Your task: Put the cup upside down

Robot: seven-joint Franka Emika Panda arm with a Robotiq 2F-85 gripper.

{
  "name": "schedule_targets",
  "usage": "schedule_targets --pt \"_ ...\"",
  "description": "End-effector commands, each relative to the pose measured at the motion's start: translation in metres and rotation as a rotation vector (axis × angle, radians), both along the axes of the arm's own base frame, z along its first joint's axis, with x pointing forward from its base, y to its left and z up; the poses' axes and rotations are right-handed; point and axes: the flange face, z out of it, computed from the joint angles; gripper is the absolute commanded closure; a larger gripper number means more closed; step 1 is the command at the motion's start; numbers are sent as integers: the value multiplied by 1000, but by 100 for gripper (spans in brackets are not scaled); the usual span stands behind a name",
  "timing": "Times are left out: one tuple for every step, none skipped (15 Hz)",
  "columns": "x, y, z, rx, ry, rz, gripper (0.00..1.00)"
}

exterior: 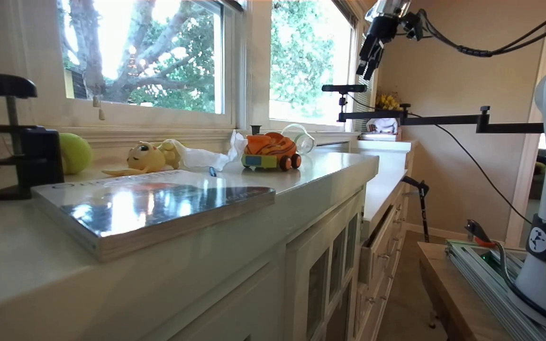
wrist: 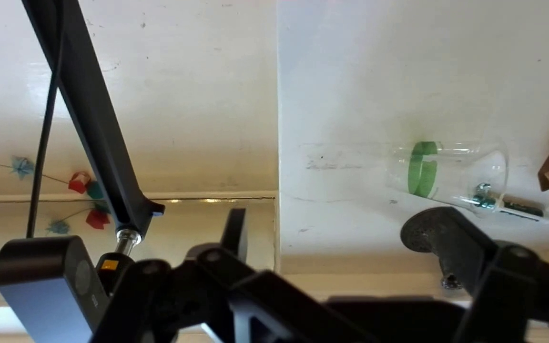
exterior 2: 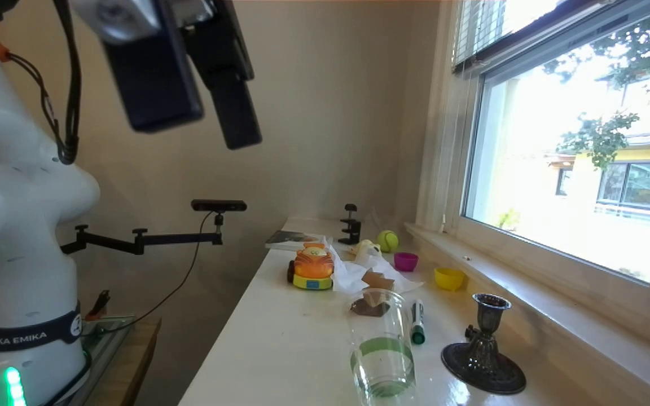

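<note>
The hand point(wrist: 346, 228) hangs high, fingers point(wrist: 462, 247) spread wide, and down below it on the counter point(exterior 2: 285, 349) there's the clear cup point(exterior 2: 382, 349) and candlestick point(exterior 2: 486, 358), then the marker point(exterior 2: 417, 324), and farther off from the hand the toy car point(exterior 2: 312, 268) and tennis ball point(exterior 2: 387, 241)!

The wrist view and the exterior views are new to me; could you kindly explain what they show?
The machine is one white robot arm with a black hand. The exterior views look on from outside it; the wrist view is taken at its wrist, facing down toward the counter. On it are, among other things, a green-banded glass, a candlestick, a marker, an orange toy vehicle, a pink cup, a yellow cup and a tennis ball. The hand is open, holding nothing.
</note>
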Motion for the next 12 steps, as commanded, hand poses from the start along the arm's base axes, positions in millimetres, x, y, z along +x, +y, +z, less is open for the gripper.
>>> schedule_targets --pt "26 -18 -12 3 0 -68 0" --pt "35 -21 -21 -12 50 -82 0" --pt "41 -21 -25 -20 97 -97 0" --pt "44 -19 -25 -31 107 -111 0" --pt "44 -17 -23 -36 136 -137 0" --pt "39 -13 -30 -12 91 -80 0" --pt "44 -13 -31 -17 105 -96 0" --pt "48 -13 -31 -21 113 -104 0" --pt "49 -13 -31 -24 116 -107 0" --pt "49 -15 -30 -26 117 -110 0" --pt "48 -16 -30 -26 117 -113 0" --pt "49 -16 -31 -25 110 -125 0"
